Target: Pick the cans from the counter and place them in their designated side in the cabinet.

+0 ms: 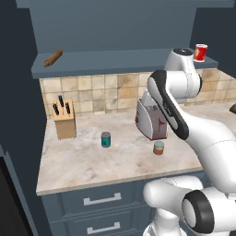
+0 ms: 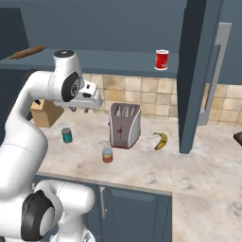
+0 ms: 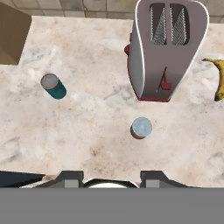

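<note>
Beige marbled surface [image 1: 87,161] backed by tan tiles, with the open blue-grey cabinet [image 1: 115,62] above it. Both task cans stand upright on the surface: the teal can [image 1: 106,139] in the open, well apart from the knife block [image 1: 64,120], and the shorter red-and-yellow can [image 1: 158,148] just in front of the toaster [image 1: 151,120]. I hold the gripper [image 2: 79,109] high over the surface, jaws open and gripping nothing; the fingertips [image 3: 73,179] frame the short can from above. I judge both cans rigid and light, with smooth curved walls that could slip or roll if tipped, so I would keep the jaws wider than the can, descend over the grey lid [image 3: 142,127] and close across the label at mid-height. The toaster's nearness leaves less room on that side. A red can [image 2: 161,60] and a rolling pin [image 1: 53,58] occupy opposite ends of the cabinet shelf
</note>
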Available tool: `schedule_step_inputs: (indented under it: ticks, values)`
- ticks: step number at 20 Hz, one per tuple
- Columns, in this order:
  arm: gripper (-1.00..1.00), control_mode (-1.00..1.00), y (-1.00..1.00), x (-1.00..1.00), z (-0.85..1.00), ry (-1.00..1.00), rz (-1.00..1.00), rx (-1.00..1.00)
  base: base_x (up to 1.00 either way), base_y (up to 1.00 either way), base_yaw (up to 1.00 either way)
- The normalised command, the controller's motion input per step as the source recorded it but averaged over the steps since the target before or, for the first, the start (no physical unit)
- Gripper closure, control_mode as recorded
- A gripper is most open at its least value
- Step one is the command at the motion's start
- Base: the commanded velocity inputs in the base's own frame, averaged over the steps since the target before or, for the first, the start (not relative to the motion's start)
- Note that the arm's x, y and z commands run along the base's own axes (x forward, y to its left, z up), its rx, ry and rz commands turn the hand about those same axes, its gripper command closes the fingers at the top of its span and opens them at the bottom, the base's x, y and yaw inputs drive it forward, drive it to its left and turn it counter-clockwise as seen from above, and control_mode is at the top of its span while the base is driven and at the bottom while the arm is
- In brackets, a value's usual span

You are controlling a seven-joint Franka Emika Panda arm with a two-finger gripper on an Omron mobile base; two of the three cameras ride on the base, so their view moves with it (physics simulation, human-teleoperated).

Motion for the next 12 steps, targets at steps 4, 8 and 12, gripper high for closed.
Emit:
schedule_step_inputs:
  ticks: [4,8,12]
  values:
    - [-1.0,-1.0,0.0,0.0,0.0,0.0,0.0,0.0,0.0,0.0,0.0]
    - [-1.0,-1.0,0.0,-0.07,-0.01,0.0,0.0,0.0,0.0,0.0,0.0]
    - [-1.0,-1.0,0.0,-0.13,-0.07,0.0,-0.01,0.0,0.0,0.0,0.0]
